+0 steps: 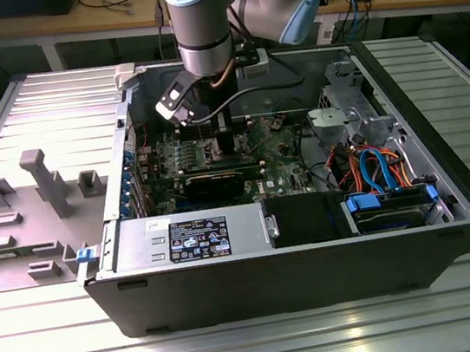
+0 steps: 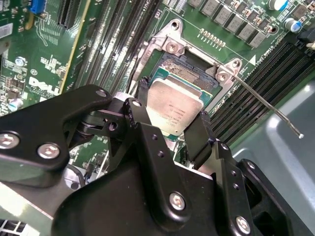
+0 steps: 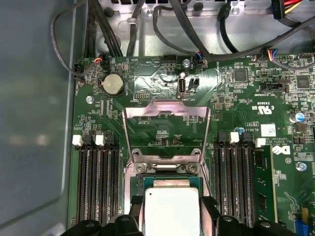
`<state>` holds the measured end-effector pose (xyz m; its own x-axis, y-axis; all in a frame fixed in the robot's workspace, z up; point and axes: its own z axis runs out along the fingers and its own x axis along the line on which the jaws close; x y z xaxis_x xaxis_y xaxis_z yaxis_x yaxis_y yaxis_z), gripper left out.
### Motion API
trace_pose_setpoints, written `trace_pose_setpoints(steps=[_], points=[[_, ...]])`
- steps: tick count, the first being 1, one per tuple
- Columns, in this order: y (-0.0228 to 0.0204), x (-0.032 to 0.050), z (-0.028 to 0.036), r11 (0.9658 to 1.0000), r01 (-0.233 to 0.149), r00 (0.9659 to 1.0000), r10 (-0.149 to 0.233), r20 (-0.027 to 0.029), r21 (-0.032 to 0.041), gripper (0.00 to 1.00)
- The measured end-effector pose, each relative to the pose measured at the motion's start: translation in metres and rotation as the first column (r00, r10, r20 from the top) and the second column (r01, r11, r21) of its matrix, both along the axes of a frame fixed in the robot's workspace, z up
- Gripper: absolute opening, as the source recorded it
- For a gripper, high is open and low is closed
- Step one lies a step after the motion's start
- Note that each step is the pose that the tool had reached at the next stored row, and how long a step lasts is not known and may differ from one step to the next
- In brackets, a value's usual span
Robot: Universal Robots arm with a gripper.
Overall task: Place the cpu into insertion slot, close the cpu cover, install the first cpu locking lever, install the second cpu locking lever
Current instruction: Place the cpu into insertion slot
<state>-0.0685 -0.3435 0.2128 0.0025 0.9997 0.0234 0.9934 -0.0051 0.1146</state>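
In both wrist views my gripper is shut on the cpu, a flat silver square, with a black finger pressed on each of two opposite edges. The cpu sits at the insertion slot, whose dark centre and metal rim show beyond it. I cannot tell whether it rests in the slot. The cpu cover stands swung up and open behind the slot. One thin wire locking lever sticks out free to the side. In the exterior view the gripper is low inside the computer case.
Long black memory slots flank the socket on the green board. Cables run along the case wall. In the exterior view a drive cage and orange and blue cables fill the case's right. A grey fixture tray lies at the left.
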Motion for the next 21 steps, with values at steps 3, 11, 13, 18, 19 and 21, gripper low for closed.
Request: trace_pose_setpoints(steps=[3, 11, 13, 18, 19, 21], points=[[0.0004, -0.0012, -0.0042, 1.0000, 0.000, 1.0000, 0.000, 0.0000, 0.0000, 0.54], [0.0021, -0.0023, -0.0151, 0.9999, -0.011, 0.9999, 0.011, -0.0003, -0.0001, 0.54], [0.0021, -0.0023, -0.0151, 0.9999, -0.011, 0.9999, 0.011, -0.0001, -0.0001, 0.54], [0.0022, -0.0024, -0.0152, 0.9999, -0.011, 0.9999, 0.011, -0.0001, -0.0001, 0.54], [0.0022, -0.0024, -0.0152, 0.9999, -0.011, 0.9999, 0.011, -0.0001, 0.0000, 0.54], [0.0024, -0.0023, -0.0155, 0.9999, -0.011, 0.9999, 0.011, 0.0004, 0.0008, 0.55]])
